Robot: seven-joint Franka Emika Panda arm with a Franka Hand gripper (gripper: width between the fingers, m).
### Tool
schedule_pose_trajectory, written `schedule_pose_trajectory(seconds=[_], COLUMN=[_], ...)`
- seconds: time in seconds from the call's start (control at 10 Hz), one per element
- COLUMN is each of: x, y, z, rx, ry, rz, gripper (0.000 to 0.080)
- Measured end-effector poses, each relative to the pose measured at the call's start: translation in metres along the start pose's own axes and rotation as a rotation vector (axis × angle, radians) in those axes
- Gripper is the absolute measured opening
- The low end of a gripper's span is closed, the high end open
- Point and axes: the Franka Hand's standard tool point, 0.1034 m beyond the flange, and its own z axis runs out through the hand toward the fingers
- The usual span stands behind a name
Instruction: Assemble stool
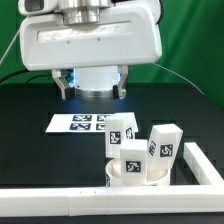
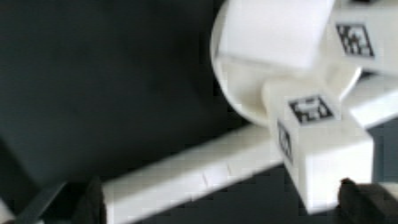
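Gripper (image 1: 97, 82) of the single arm hangs above the black table (image 1: 30, 140) with its two dark fingers (image 1: 64, 82) spread wide and nothing between them, well clear of the parts below. Under it, at the back of the scene, a glowing ring of light shows beneath the white wrist housing.

From the exterior view's left: the table's dark surface lies bare at the near corner, bordered in front by the long white L-shaped bar (image 1: 60, 205), which runs along the front edge and turns back up the exterior view's right side. Behind that, near the middle, the marker board (image 1: 80, 123) lies flat with its black-and-white tags facing up.

Just right of centre stands the stool (image 1: 138, 160) (seat down, legs up): the round white disc rests on the table inside the corner of the bar, and three block legs rise from it, each carrying a square tag. The leg farthest from the marker board (image 1: 121, 133) looks slightly tilted; the other two stand close together beside it.

The wrist view shows the same corner from above: the disc seat (image 2: 267, 50), a tagged leg (image 2: 317, 125) in front of it, and the bar (image 2: 196, 170) running diagonally beneath. Both fingertips (image 2: 57, 200) appear as dark shapes at the frame's edge, apart from every part.
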Motion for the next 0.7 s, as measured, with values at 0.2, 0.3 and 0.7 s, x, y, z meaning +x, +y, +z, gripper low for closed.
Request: schedule_pose_trajectory(seconds=[0.2, 0.3, 0.7], x=[0.002, 0.002, -0.016], y=[0.000, 0.000, -0.003], z=[0.000, 0.001, 0.028], rx=[-0.001, -0.002, -0.018], ry=[-0.004, -0.004, -0.038], rz=[0.000, 0.000, 0.053], gripper=[0.0648, 0.0648, 0.0648])
